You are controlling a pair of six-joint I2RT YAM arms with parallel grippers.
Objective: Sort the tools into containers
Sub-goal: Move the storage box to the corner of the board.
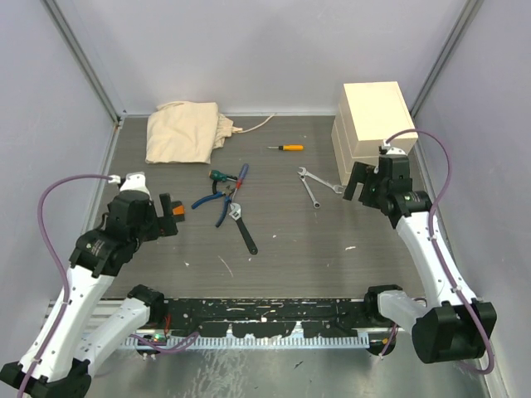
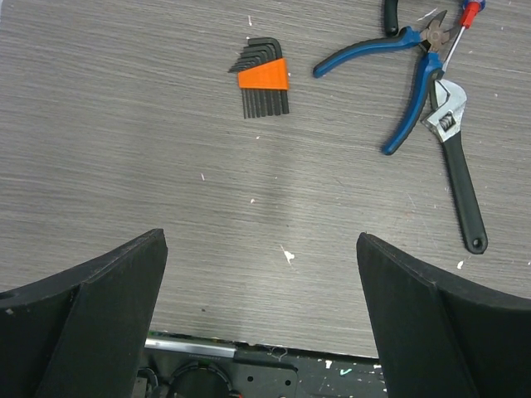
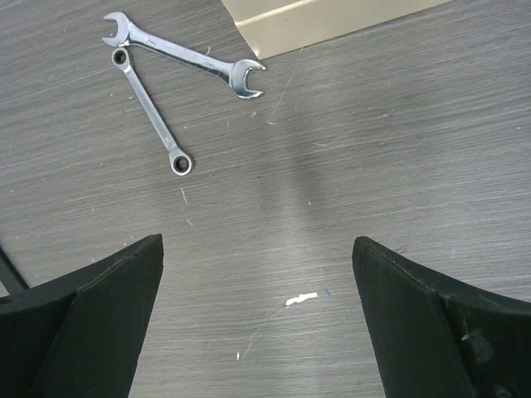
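Note:
The tools lie mid-table: blue-handled pliers, a black-handled adjustable wrench, a stubby green-handled screwdriver, an orange-handled screwdriver and two silver spanners. The containers are a cream box-shaped chest at the back right; only its top and side show. My left gripper hovers open over bare table, left of the pliers. My right gripper is open too, just right of the spanners and in front of the chest.
An orange-holdered set of black hex keys lies by the left gripper. A red-and-blue-handled screwdriver crosses the pliers. A folded cream cloth bag sits at the back left. Grey walls enclose the table.

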